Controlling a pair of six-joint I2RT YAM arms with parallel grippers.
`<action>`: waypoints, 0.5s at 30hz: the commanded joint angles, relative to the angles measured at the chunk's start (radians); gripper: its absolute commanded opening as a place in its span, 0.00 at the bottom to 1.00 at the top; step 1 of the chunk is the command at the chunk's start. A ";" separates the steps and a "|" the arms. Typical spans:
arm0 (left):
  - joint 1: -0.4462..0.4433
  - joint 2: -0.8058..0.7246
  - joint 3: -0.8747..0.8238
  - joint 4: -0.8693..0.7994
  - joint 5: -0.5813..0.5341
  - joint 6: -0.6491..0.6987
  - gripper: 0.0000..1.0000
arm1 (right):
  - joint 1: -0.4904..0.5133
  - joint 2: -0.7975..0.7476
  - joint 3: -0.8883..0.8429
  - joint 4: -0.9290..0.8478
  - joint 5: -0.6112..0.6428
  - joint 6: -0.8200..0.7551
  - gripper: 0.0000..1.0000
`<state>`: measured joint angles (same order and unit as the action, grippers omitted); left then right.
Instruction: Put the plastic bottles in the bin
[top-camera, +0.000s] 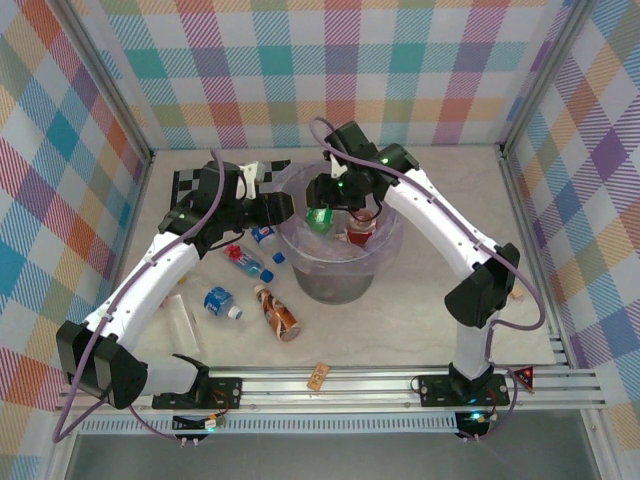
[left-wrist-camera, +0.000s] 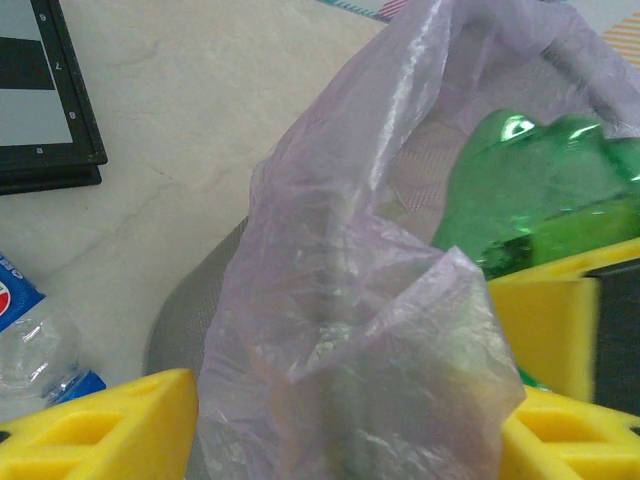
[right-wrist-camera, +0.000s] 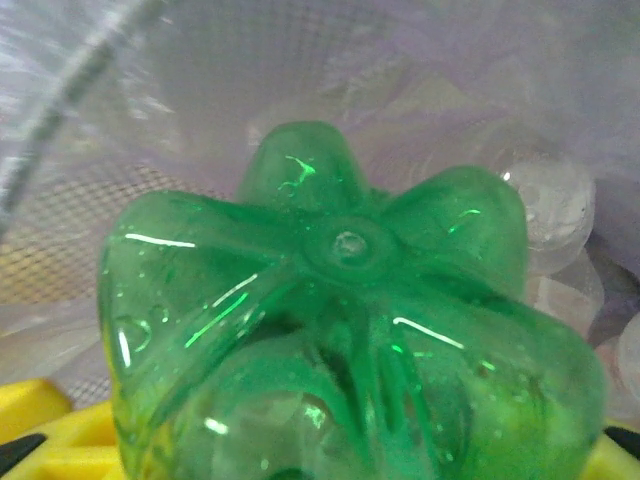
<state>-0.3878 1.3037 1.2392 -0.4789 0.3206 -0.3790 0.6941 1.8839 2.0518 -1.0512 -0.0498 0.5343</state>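
The bin (top-camera: 385, 262), a grey bucket lined with a lilac bag (left-wrist-camera: 340, 300), stands mid-table. Over its far left side my right gripper (top-camera: 322, 210) is letting go of a green plastic bottle (top-camera: 320, 219), whose base (right-wrist-camera: 345, 300) faces the right wrist camera. My left gripper (top-camera: 277, 208) is at the bin's left rim, open, its yellow fingers (left-wrist-camera: 100, 430) straddling a fold of the bag. A red object and clear bottles (right-wrist-camera: 550, 205) lie inside the bin. Several bottles lie on the table to the left: blue-capped (top-camera: 265, 238), red-capped (top-camera: 248, 263), blue-labelled (top-camera: 218, 300), brown-orange (top-camera: 278, 313) and clear (top-camera: 185, 322).
A black-and-white chequered board (top-camera: 195, 182) lies behind the left arm, and its corner (left-wrist-camera: 40, 90) shows in the left wrist view. A tan cork (top-camera: 318, 376) sits near the front rail. Checked walls enclose the table on three sides.
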 joint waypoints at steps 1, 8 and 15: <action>-0.010 -0.019 0.000 -0.003 -0.005 -0.014 0.64 | 0.004 0.009 -0.007 0.034 -0.024 -0.002 0.57; -0.016 -0.015 0.004 -0.003 -0.012 -0.017 0.64 | 0.004 -0.014 0.023 0.030 -0.015 -0.020 0.72; -0.022 -0.012 0.007 -0.002 -0.014 -0.021 0.64 | 0.003 -0.027 0.105 -0.018 0.017 -0.051 0.79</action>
<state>-0.3988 1.3037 1.2392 -0.4789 0.3130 -0.3912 0.6941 1.8942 2.0995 -1.0420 -0.0525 0.5125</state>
